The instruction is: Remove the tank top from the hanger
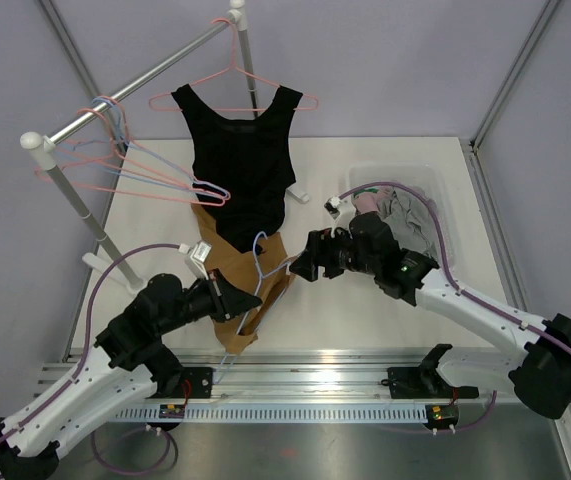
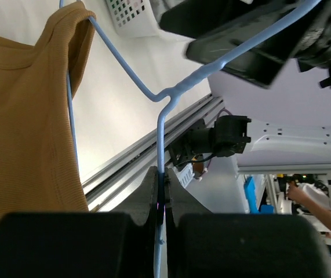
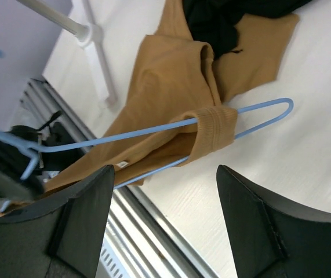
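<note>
Tank top [image 3: 171, 87], tan, drapes onto the tabletop [image 1: 365, 315], one strap [image 3: 214, 124] looped over the blue hanger [image 3: 153, 132]. My left jaws clench its wire; my right jaws gape. The top view shows a clear bin [image 1: 425, 176] holding grey clothes [image 1: 405, 210].

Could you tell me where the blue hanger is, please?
In the top view the blue hanger sits low centre, one arm pinched in the left gripper, the other through a strap of the tan tank top, left of the open right gripper.
</note>
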